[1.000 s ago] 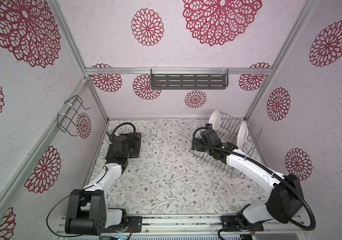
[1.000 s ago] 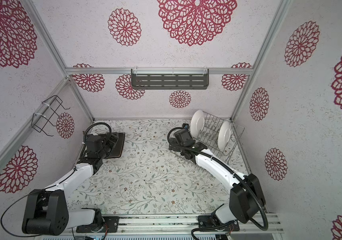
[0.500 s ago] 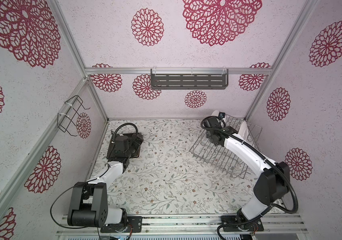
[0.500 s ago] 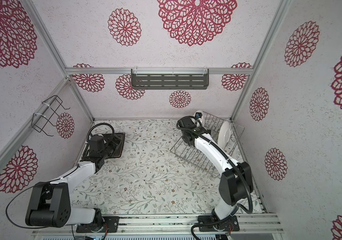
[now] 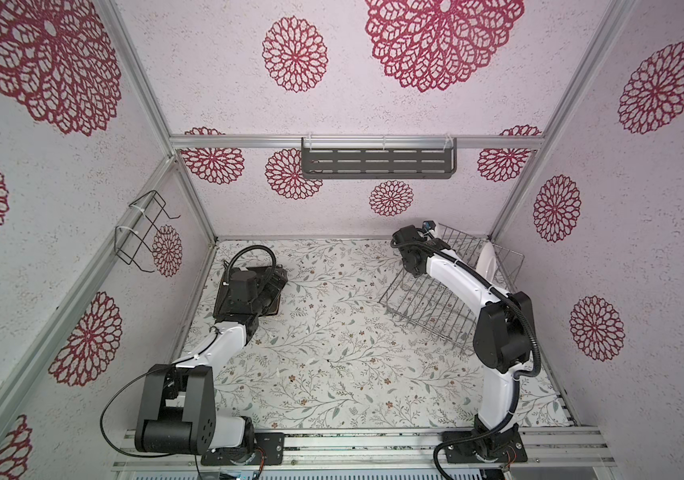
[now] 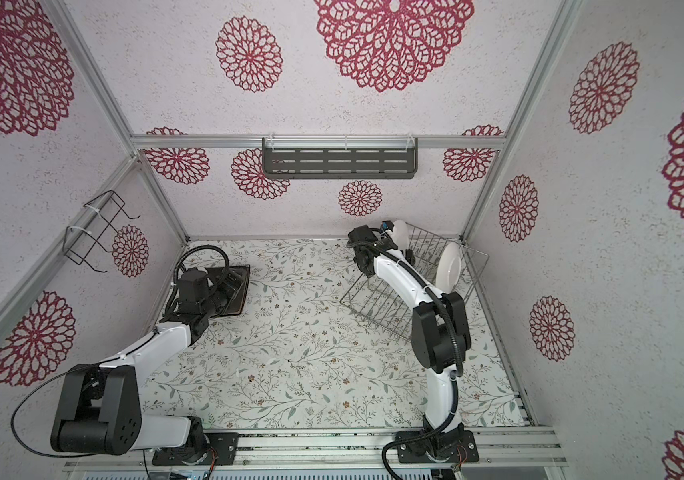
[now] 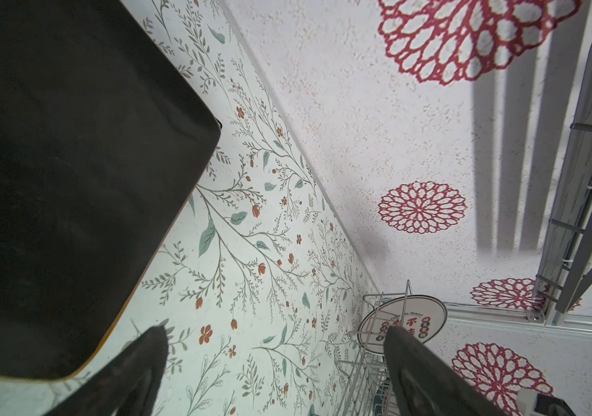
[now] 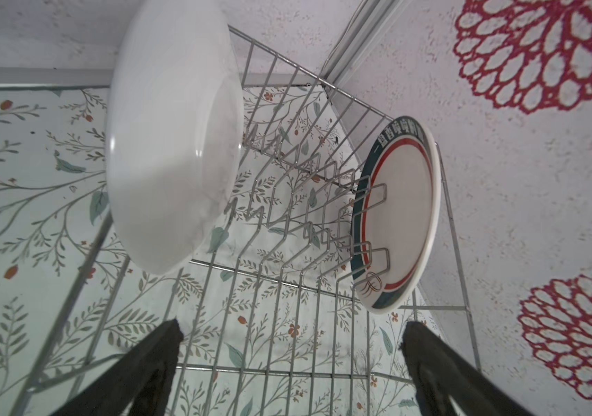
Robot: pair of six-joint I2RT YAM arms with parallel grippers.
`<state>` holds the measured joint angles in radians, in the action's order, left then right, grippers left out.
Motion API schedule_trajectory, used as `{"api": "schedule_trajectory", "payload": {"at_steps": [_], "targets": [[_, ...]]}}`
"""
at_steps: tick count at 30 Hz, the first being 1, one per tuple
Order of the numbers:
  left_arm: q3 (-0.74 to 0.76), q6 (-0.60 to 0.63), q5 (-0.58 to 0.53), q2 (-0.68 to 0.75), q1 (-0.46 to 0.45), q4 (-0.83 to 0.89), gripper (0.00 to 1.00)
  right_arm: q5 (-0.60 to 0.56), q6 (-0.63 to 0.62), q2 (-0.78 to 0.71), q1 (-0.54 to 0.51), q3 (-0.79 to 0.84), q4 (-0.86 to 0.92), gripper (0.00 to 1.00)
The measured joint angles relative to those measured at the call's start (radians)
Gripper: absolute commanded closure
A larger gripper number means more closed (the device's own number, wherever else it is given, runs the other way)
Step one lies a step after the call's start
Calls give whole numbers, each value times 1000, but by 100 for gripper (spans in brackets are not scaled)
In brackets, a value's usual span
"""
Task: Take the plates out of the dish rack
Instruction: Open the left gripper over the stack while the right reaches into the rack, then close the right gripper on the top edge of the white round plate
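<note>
Right gripper [image 8: 291, 325]: jaws spread wide, nothing between them. It hangs over the wire floor of the dish rack [image 8: 287, 273] at the rack's far end. Just beside it a white round plate [image 8: 172, 137] stands on edge with its underside toward the right wrist camera. The left wrist view shows the plate's face [image 7: 416, 318], which bears red characters. Further along the prongs, well apart from the first plate, a teal-rimmed plate [image 8: 395, 216] stands upright with its face toward the gripper. Both top views show the rack [image 5: 423, 307] at the back right of the flowered table [image 5: 332, 365], with both plates in it.

Left gripper [image 7: 274, 333]: jaws spread wide, nothing held. It hangs over bare table just past the edge of a dark square plate [image 7: 53, 162]. That plate lies flat, dark side up, at the back left of the table [image 6: 242, 286]. The arm hides most of it in both top views. I cannot tell whether another plate lies beneath it.
</note>
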<state>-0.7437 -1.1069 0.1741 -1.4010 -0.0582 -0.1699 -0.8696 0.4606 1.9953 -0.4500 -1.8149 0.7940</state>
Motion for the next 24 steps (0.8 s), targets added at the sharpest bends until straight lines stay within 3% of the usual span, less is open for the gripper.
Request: {"api": "schedule_trajectory", "payload": {"at_steps": [13, 24], "targets": [[-40, 22, 2, -10, 0, 19, 1, 12, 7, 257, 2, -359, 45, 12], [-63, 23, 23, -45, 0, 20, 0, -4, 58, 325, 21, -399, 5, 28]]}}
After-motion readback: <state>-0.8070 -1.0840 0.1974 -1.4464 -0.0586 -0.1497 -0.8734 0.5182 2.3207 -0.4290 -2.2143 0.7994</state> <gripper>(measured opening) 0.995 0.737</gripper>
